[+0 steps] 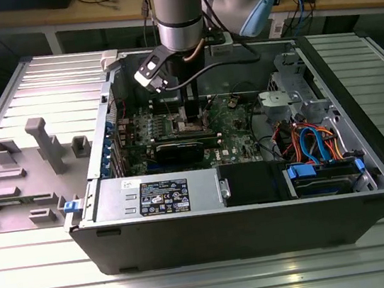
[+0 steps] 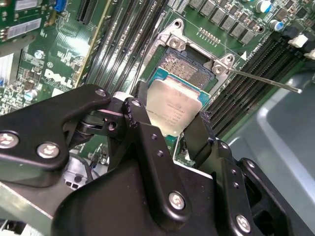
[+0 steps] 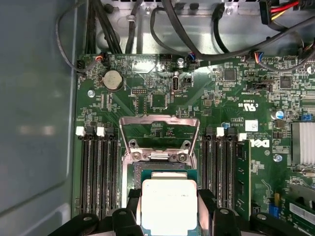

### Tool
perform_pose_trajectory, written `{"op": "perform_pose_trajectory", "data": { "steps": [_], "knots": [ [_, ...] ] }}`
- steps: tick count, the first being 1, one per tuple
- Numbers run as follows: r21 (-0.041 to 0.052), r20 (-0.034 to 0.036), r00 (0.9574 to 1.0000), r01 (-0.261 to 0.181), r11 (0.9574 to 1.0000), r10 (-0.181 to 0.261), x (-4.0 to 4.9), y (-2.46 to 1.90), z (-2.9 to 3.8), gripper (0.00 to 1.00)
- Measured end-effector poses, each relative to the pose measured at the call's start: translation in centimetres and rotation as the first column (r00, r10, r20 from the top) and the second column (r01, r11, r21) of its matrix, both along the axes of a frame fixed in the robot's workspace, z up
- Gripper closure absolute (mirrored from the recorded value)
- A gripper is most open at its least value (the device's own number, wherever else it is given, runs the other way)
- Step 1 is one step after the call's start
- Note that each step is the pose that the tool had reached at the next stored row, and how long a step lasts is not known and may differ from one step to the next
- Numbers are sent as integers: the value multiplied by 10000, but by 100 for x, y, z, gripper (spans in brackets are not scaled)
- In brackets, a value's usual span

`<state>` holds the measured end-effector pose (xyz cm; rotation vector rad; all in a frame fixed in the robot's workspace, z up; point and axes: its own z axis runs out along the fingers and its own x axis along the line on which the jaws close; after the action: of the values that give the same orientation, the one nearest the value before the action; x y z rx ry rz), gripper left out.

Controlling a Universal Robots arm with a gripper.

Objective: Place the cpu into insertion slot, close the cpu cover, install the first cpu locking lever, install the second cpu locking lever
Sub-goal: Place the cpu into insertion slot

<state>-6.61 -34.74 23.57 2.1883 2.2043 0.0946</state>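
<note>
The cpu (image 2: 172,112), a flat square chip with a silver top, sits between my gripper's (image 2: 172,105) two black fingers (image 2: 199,140), which are shut on its opposite edges. It hangs tilted just over the insertion slot (image 2: 188,66), whose dark pin field shows beyond the chip's far edge. In the first wrist view the cpu (image 3: 169,206) covers most of the socket. The cpu cover (image 3: 160,119) stands flipped open behind it. A thin locking lever (image 2: 266,82) sticks out free beside the socket. In the exterior view my gripper (image 1: 191,115) reaches down into the open computer case (image 1: 366,162).
Long memory slots (image 3: 98,172) flank the socket on both sides. A black card (image 1: 178,150), the power supply (image 1: 156,193) and bundled cables (image 1: 310,143) crowd the case. A grey fixture (image 1: 43,145) stands on the table at the exterior view's left.
</note>
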Motion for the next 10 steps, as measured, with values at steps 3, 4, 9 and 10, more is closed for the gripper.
{"op": "perform_pose_trajectory", "data": {
  "steps": [3,4,9,10],
  "knots": [
    [-4,-1,10000,57,10000,-57,0,9,-56,46],
    [-3,0,10000,59,10000,-59,-1,11,-76,46],
    [-13,-1,10000,58,10000,-58,-26,29,-200,46],
    [-18,-1,10000,58,10000,-58,-27,32,-212,46]
  ]
}}
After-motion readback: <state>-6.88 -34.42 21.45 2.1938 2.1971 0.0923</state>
